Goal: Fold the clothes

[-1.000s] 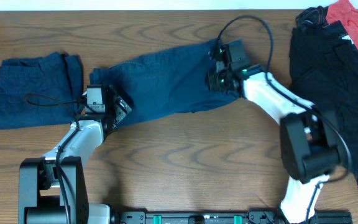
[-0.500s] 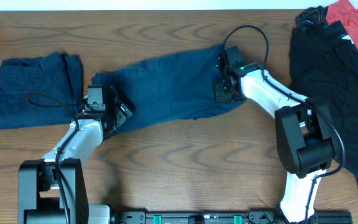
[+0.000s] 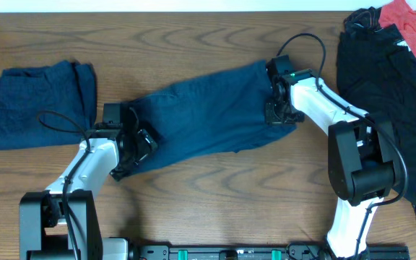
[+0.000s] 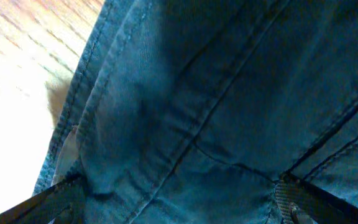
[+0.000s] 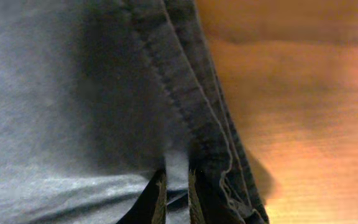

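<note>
A long navy-blue garment (image 3: 201,112) lies stretched slantwise across the middle of the table. My left gripper (image 3: 137,141) sits on its lower left end. In the left wrist view that gripper (image 4: 176,200) is open, its fingers (image 4: 294,202) spread wide with seamed cloth (image 4: 185,93) bunched between them. My right gripper (image 3: 274,112) is at the garment's right edge. Seen from the right wrist, that gripper (image 5: 176,194) is shut, pinching a thin fold of cloth next to the stitched hem (image 5: 185,93). A second navy garment (image 3: 38,105) lies folded at far left.
A heap of black clothing (image 3: 388,87) covers the right side of the table, with a red cloth (image 3: 414,22) at the back right corner. Bare wooden tabletop (image 3: 215,188) runs along the front between the two arm bases.
The right gripper has closed on the garment's right edge and moved right, dragging the cloth with it. The left gripper has shifted slightly right and toward the front.
</note>
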Available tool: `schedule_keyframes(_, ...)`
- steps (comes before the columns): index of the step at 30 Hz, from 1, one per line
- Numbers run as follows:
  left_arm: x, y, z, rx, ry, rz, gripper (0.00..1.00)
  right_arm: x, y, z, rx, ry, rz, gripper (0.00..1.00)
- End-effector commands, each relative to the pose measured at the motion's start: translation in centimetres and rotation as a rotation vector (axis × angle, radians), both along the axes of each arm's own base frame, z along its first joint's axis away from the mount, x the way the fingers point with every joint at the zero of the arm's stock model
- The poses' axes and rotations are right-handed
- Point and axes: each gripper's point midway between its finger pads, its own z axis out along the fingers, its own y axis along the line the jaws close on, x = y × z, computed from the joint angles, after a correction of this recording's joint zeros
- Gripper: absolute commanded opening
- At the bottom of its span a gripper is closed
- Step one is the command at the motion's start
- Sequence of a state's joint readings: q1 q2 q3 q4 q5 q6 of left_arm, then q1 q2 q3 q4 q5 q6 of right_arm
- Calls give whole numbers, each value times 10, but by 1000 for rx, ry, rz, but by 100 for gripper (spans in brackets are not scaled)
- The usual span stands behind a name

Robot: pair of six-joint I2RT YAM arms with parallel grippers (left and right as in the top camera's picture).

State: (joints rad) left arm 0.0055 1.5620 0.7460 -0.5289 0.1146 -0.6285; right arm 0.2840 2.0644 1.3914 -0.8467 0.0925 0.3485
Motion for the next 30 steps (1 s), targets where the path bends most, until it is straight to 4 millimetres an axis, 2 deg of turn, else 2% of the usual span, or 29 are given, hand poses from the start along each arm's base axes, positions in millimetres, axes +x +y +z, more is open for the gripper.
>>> schedule_keyframes(1,-63,-1,-33,-19,227,1,98,-21,-66,-24,-224,82,-105,13)
schedule_keyframes(7,-85,0,-24,-8,298,-42,98,-29,-90,-21,-266,125,-127,13)
schedule_keyframes(11,-78,7,-14,34,249,-42,98,-33,-104,-20,-270,146,-162,13)
schedule_keyframes(13,-64,22,-2,122,182,-37,98,-36,-108,-19,-272,157,-172,13)
schedule_keyframes(16,-26,43,30,246,14,-31,98,-36,-108,-17,-271,156,-173,13)
schedule_keyframes(19,18,47,66,277,-212,-23,98,-34,-107,-14,-267,143,-172,13)
schedule_keyframes(22,46,46,89,274,-368,3,98,-32,-104,-10,-253,131,-173,13)
schedule_keyframes(26,69,33,102,204,-479,-13,99,-32,-104,-9,-250,126,-174,13)
schedule_keyframes(30,70,29,102,179,-483,-23,99,-32,-104,-8,-249,127,-173,13)
